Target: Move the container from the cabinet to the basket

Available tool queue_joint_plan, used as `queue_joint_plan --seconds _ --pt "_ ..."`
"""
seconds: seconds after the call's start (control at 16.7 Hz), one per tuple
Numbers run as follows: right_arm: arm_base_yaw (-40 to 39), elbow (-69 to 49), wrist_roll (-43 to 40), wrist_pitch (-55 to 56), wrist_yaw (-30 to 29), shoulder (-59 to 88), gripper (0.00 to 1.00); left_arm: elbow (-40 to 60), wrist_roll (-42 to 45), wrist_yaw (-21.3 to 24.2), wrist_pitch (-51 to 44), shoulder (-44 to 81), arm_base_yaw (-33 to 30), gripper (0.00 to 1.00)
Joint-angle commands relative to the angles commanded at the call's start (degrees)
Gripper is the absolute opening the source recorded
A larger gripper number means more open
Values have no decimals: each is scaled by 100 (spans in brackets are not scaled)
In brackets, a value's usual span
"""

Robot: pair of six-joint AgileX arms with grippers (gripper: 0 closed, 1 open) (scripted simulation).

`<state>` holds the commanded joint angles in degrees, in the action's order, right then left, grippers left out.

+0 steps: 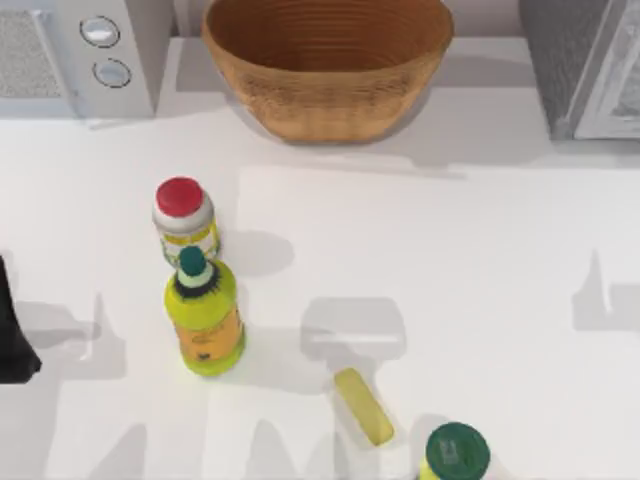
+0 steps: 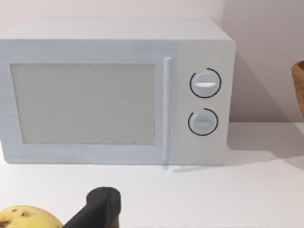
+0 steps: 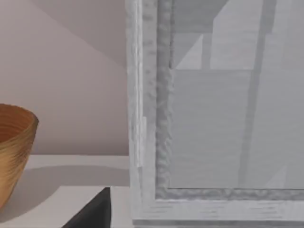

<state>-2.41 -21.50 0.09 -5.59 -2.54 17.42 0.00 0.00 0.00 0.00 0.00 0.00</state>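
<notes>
The left gripper (image 2: 99, 207) appears in the left wrist view as a dark piece low over the white surface (image 1: 450, 250). I cannot tell whether its jaws stand wide or narrow. Just beside it lies a rounded yellow thing (image 2: 26, 217) with brown specks. Beyond it stands the white appliance (image 2: 114, 90), its two round knobs one above the other beside a long upright handle. From above, a dark part of the left arm (image 1: 12, 335) sits at the left edge of the surface, well apart from the bottles. The right gripper (image 3: 92, 212) shows in the right wrist view as a dark wedge. It is close before the pale white-framed door (image 3: 147, 118) of the cabinet (image 3: 213, 118), and the state of its jaws cannot be told either. The basket (image 3: 14, 147) stands off to the side of that door, apart from it. In the top view the grey speckled cabinet (image 1: 560, 60) fills the far right corner and the white appliance (image 1: 90, 55) the far left. The wide woven basket (image 1: 330, 70) stands between them at the back. Where the container sits cannot be told. Nearer the front, left of the middle, a red-capped jar (image 1: 183, 215) stands upright. A green-capped yellow bottle (image 1: 205, 315) stands just in front of it and looks to touch it. A flat yellow oblong (image 1: 363, 405) lies toward the front middle. Beside it, at the front edge, is another round green cap (image 1: 455, 452).
</notes>
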Motion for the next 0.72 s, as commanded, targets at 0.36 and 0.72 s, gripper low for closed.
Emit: queue_joint_plan --seconds 0.36,0.72 --pt "-331 -3152 45 -679 -330 2254 100 0 0 0 0 0 0 100" --pt "-609 -5915 62 -1386 -663 4421 100 0 0 0 0 0 0 100"
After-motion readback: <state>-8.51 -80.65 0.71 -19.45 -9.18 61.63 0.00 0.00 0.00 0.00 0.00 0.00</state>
